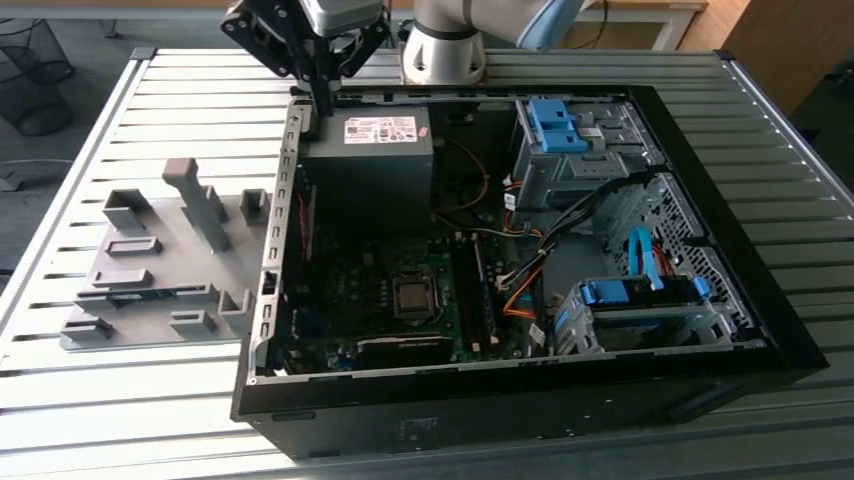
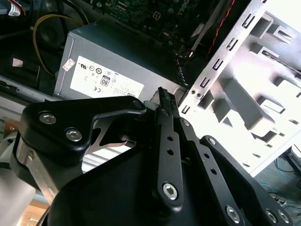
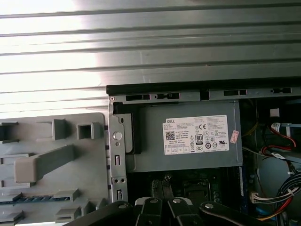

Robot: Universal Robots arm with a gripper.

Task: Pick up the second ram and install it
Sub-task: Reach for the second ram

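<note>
1. White rectangular paper label [image 3: 197, 135] with black print, a barcode and round approval marks, on the face of the grey metal power supply box [image 3: 188, 157]; fine wording too small to tell.
2. Small red-and-white sticker [image 3: 233, 137], touching that label's edge; unreadable.

Table [image 1: 120, 400], slatted metal. Bears: case [image 1: 507, 425], black, open, one corner under the claw [image 1: 320, 100]; tray [image 1: 187, 250], grey, moulded, just beside the case, off the claw toward the exterior view's left.
</note>
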